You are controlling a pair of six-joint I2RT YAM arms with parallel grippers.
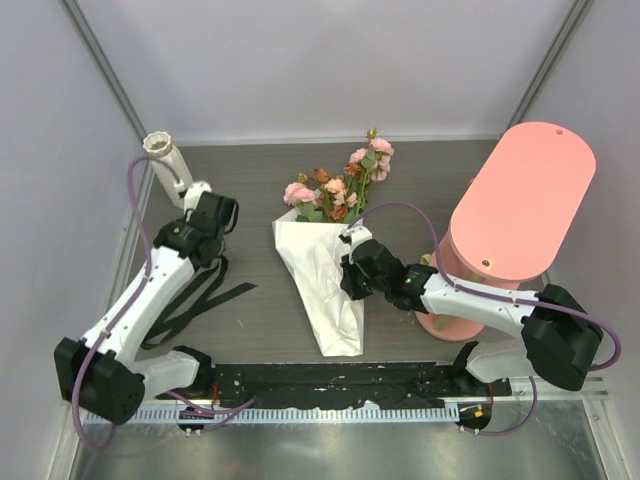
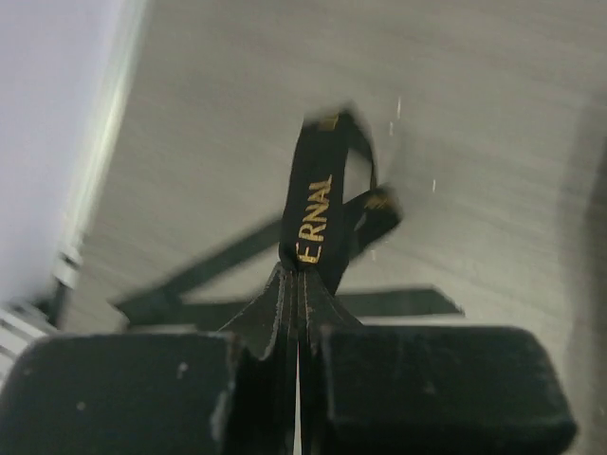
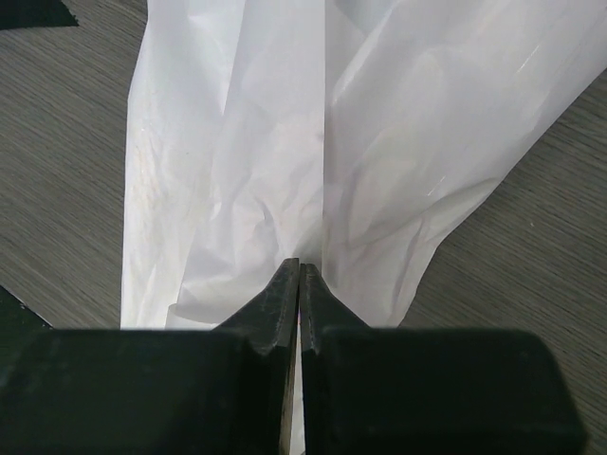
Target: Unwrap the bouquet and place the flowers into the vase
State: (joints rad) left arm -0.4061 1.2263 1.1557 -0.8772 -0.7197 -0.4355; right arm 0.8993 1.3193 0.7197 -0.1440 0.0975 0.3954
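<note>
1. Top view: We find the bouquet (image 1: 322, 275) lying mid-table, its white paper (image 1: 330, 310) tapering toward the near edge. The flowers (image 1: 340, 190) point to the far side. The vase (image 1: 167, 163) is at the far left, just beyond the left gripper (image 1: 216, 240). A black ribbon (image 1: 195, 305) trails from that gripper onto the table (image 1: 250, 170). The right gripper (image 1: 346, 280) sits on the paper's right edge, and a pink stand (image 1: 520, 200) is at the right.
2. Left wrist view: The left gripper (image 2: 298, 277) has its jaws pressed together, pinching the ribbon (image 2: 313, 209), which carries gold lettering.
3. Right wrist view: The right gripper (image 3: 300, 269) has its jaw tips meeting over the crumpled paper (image 3: 247, 161). We cannot tell whether paper is caught between them.
</note>
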